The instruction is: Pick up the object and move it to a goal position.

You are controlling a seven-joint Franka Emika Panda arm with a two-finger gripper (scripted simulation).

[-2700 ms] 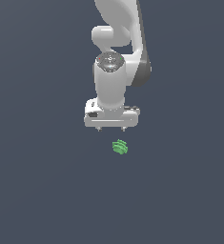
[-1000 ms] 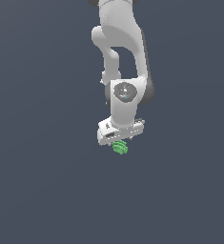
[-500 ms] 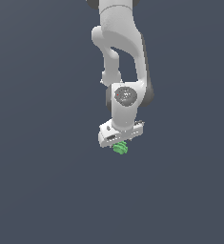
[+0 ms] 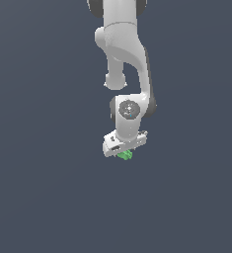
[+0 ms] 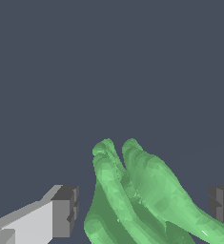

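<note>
The object (image 4: 125, 155) (bright green, ridged, glossy) sits between the gripper's fingers

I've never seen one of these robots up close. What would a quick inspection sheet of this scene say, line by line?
Surface: plain dark grey-blue ground, no markings.
Job's things: small bright green ridged object right under the gripper; in the wrist view it sits between the fingertips, with a gap on the left side only.
Clutter: nothing seen.
Gripper: white gripper lowered around the object, jaws open.
Cables: nothing seen.
Surroundings: only the white arm reaching down from above; no goal marker seen.
</note>
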